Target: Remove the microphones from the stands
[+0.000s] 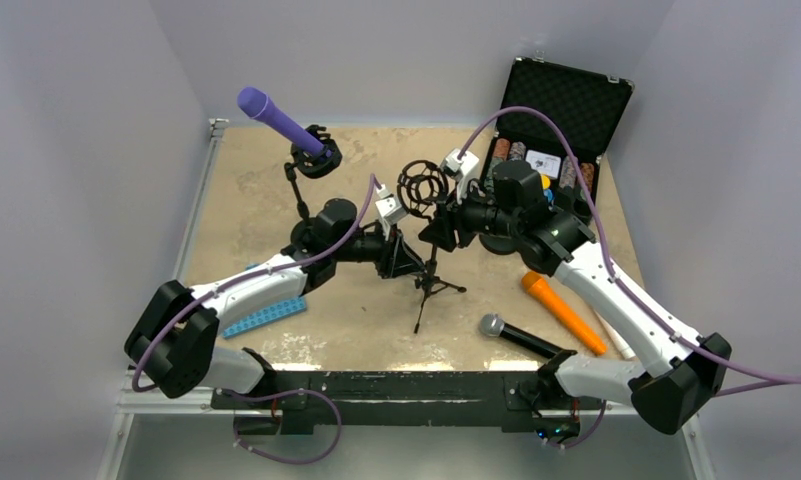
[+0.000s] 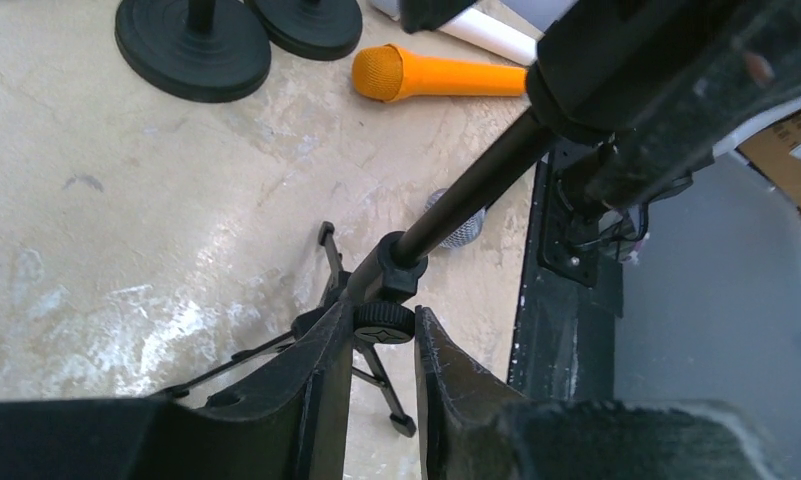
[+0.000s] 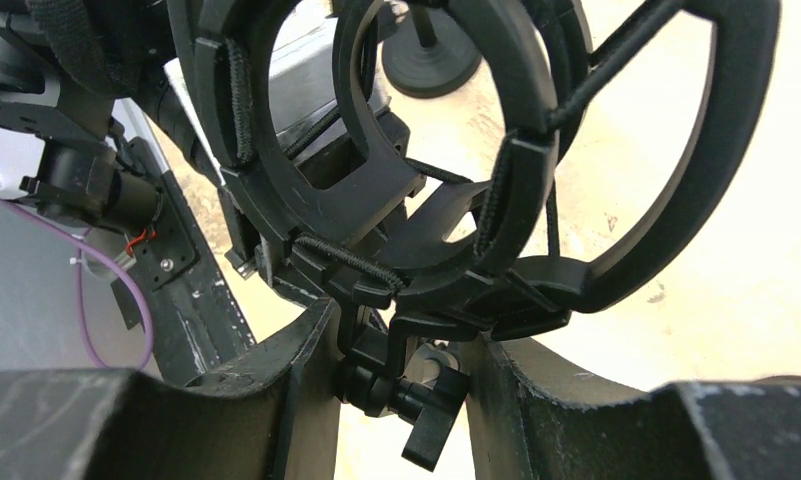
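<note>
A purple microphone (image 1: 276, 118) sits tilted in a clip on a small black desk stand (image 1: 316, 160) at the back left, apart from both grippers. A black tripod stand (image 1: 431, 285) with an empty ring shock mount (image 1: 422, 185) stands mid-table. My left gripper (image 1: 401, 262) is shut on the tripod's collar knob (image 2: 384, 322), below its pole (image 2: 476, 185). My right gripper (image 1: 438, 225) is shut on the pivot joint (image 3: 406, 395) under the shock mount (image 3: 456, 150). A black microphone with a silver head (image 1: 521, 337) lies on the table at the front right.
An orange microphone (image 1: 564, 312) and a white tube (image 1: 616, 340) lie at the right front. An open black case (image 1: 566, 100) stands at the back right. A blue studded plate (image 1: 264, 317) lies front left. Two round black bases (image 2: 191, 50) show in the left wrist view.
</note>
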You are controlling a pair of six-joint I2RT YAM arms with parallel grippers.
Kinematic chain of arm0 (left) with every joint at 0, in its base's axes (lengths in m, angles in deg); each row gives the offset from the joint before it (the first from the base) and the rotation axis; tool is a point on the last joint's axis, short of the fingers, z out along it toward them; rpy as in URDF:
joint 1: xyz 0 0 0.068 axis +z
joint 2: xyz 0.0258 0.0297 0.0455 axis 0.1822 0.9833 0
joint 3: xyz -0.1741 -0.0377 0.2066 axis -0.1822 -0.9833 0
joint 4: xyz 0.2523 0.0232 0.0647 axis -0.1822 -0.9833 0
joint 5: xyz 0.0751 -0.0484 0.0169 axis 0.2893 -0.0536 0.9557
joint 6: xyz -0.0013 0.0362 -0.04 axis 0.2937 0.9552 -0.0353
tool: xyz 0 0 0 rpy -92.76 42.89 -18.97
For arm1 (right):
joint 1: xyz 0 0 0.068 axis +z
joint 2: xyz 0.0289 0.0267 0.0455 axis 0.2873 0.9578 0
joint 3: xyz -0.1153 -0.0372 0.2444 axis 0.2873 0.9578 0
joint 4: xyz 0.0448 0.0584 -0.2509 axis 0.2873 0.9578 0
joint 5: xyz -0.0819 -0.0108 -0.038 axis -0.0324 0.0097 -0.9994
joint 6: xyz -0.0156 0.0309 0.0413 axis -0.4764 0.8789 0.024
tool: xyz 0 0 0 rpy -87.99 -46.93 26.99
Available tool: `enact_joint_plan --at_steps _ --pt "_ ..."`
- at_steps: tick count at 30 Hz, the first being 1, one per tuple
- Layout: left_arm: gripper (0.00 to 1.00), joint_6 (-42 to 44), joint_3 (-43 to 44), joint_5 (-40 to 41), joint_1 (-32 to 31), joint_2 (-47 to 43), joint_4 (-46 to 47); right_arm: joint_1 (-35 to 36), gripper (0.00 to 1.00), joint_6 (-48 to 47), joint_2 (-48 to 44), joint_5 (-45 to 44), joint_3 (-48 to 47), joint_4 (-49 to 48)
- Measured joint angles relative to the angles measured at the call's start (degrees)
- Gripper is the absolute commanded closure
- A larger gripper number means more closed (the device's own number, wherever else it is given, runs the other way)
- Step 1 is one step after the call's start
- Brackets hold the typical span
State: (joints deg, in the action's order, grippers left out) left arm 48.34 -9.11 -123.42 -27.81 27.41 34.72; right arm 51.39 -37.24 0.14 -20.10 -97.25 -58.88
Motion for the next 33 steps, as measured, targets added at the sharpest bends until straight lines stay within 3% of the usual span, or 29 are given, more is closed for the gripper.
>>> enact_joint_plan --at_steps 12,20,27,28,30,33 --pt "1.0 -12.8 9.0 -3.8 0.0 2.2 -15.6 0.3 1.0 -0.1 -3.8 0.3 1.8 -0.6" --pt "1.0 -26.2 7.6 -5.5 0.2 3.8 -10.9 0.5 1.0 -0.9 -8.5 0.0 6.1 -2.2" --pt "1.0 -35.9 8.8 -11.2 0.4 7.0 -1.6 0.7 1.0 -2.6 -14.4 -0.8 15.3 -11.6" --pt "0.95 -36.5 9.2 -11.7 0.4 7.6 -0.9 0.7 1.0 -2.8 -14.3 -0.8 15.5 -12.6" --pt "0.67 -37.6 9.8 -12.0 0.4 8.4 -0.2 0.7 1.0 -3.1 -13.8 -1.2 15.6 -14.4" --pt "0.49 -36.9 9.8 -11.2 0.6 8.2 -1.7 0.6 1.0 -3.2 -13.1 -1.8 15.6 -16.4"
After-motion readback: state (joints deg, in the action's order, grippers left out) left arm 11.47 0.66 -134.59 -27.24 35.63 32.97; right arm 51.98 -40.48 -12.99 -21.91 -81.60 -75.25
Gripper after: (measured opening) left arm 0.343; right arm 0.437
